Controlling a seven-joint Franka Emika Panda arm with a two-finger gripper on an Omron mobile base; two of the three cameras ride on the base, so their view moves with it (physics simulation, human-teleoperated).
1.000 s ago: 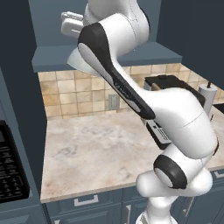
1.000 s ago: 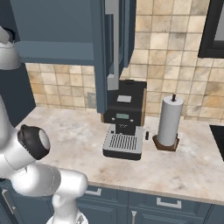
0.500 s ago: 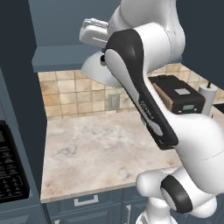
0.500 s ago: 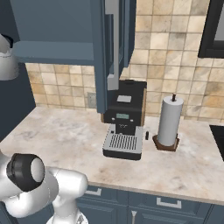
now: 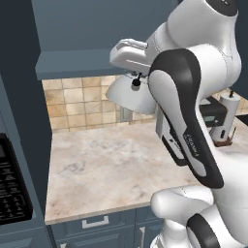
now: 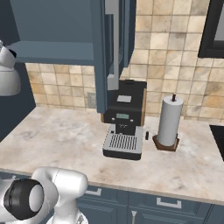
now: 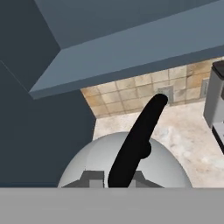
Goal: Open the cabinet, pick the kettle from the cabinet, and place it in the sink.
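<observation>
Above the marble counter hangs the whitish domed kettle, seemingly held aloft.

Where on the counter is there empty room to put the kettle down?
The widest bare patch of counter lies below the hanging kettle, between the tiled wall and the front edge, left of the coffee machine. It gets crowded on the right, where the coffee machine and paper towel roll stand close together.
</observation>
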